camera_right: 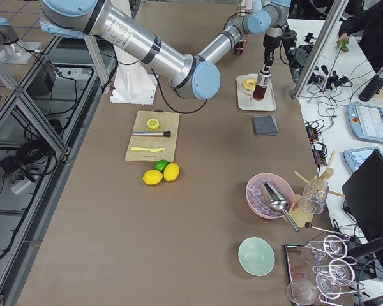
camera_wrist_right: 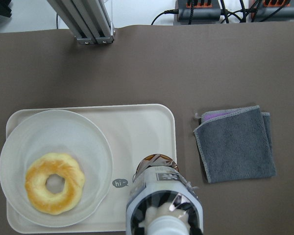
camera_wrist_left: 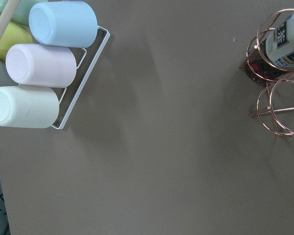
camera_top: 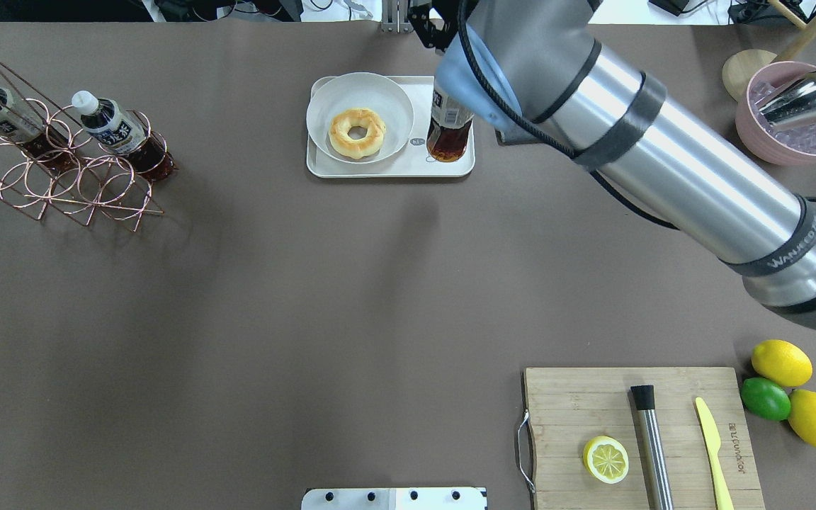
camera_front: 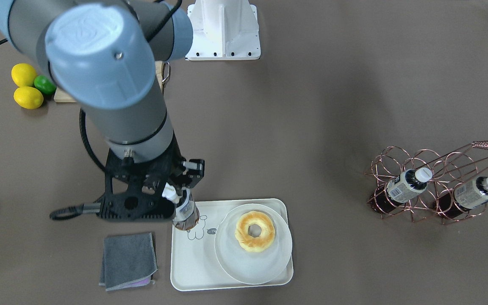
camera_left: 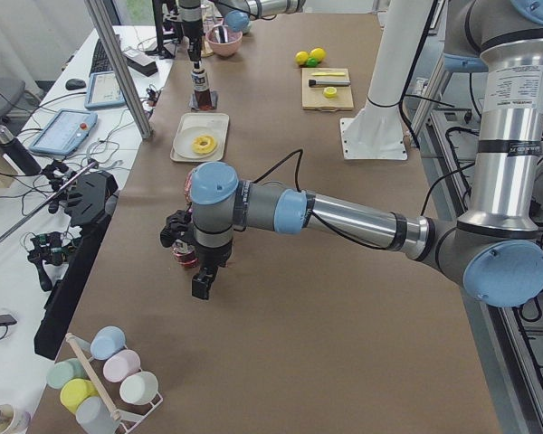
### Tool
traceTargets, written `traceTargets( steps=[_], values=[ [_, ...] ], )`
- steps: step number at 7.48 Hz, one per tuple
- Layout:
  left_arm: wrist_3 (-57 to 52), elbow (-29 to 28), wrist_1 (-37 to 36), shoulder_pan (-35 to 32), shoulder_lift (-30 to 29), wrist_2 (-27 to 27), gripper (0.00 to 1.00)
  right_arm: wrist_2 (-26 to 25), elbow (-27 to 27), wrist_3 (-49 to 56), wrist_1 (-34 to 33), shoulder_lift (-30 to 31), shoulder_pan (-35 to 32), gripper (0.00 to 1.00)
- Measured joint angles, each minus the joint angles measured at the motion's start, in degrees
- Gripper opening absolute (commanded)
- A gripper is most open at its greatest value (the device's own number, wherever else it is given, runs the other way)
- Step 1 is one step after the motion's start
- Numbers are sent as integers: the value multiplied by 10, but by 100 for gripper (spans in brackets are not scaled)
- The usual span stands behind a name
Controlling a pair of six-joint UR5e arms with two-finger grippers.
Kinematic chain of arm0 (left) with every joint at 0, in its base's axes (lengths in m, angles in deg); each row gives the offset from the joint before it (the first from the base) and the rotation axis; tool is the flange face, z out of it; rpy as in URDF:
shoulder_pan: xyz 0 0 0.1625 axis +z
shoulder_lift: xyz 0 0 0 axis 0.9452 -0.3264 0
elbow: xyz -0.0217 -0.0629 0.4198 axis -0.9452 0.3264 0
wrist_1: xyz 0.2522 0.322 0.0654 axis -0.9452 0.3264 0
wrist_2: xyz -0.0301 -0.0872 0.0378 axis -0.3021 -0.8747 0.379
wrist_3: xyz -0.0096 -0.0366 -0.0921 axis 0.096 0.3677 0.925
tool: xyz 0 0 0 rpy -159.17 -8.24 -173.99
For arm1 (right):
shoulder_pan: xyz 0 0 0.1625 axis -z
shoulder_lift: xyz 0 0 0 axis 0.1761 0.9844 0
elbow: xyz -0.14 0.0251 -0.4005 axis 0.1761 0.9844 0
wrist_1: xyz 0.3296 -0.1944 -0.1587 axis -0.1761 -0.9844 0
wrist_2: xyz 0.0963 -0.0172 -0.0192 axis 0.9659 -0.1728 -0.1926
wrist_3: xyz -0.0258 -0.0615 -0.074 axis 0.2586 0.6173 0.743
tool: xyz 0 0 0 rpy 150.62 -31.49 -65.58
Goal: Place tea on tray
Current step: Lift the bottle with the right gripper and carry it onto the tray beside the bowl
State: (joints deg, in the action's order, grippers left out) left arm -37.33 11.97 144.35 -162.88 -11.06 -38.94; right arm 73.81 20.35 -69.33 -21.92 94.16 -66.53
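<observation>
Tea (camera_front: 184, 212) sat in my right hand (camera_front: 176, 197), clenched round its neck, lower left of centre facing front, over the bear corner of the tray (camera_front: 193, 271). Overhead, top centre, its base was still well above the tray. I judged it best to lower straight and release only once it rested, clear of the plate (camera_top: 380, 95) holding the donut (camera_top: 338, 132). Far left, the rack (camera_top: 61, 170) held two bottles (camera_top: 107, 124). In the left-side view I couldn't tell whether my left hand (camera_left: 199, 271) was clenched.
</observation>
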Motion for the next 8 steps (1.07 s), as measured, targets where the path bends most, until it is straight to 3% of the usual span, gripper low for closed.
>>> traceTargets(
  steps=[3, 8],
  values=[
    [0, -4, 0, 3, -3, 0, 98, -4, 50, 0, 47, -4, 6, 0],
    [0, -20, 1, 7, -17, 0, 98, -37, 64, -5, 76, -3, 37, 0]
  ],
)
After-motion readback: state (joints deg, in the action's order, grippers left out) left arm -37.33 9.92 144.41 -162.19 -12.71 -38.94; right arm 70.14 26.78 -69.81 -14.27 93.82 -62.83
